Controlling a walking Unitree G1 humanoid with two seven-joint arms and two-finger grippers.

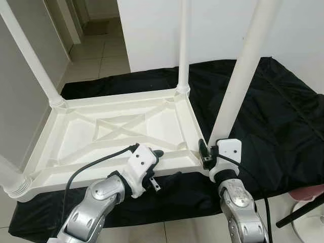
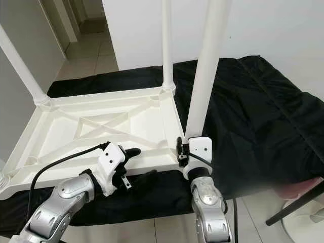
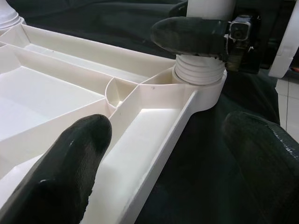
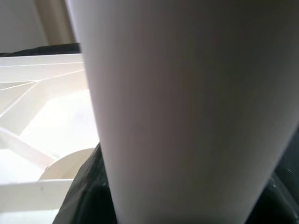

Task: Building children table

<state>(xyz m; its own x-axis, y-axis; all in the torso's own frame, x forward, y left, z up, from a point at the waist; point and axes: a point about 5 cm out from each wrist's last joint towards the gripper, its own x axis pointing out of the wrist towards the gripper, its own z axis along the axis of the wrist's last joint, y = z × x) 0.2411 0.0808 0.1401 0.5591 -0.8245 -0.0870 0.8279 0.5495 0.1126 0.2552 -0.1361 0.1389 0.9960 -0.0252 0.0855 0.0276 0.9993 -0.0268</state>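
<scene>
Beside the near rim of the upturned tabletop (image 1: 116, 126), the left gripper (image 1: 164, 164) gaped wide, straddling the rim, holding nothing. Right gripper (image 1: 206, 153) clasped the near leg (image 1: 238, 81) at its corner socket.

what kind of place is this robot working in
Most likely a room in a home: a tiled floor, plain white walls, and an upturned white plastic table lying on a black cloth spread for assembly.

White table (image 1: 121, 126), black cloth (image 1: 273, 116)
</scene>
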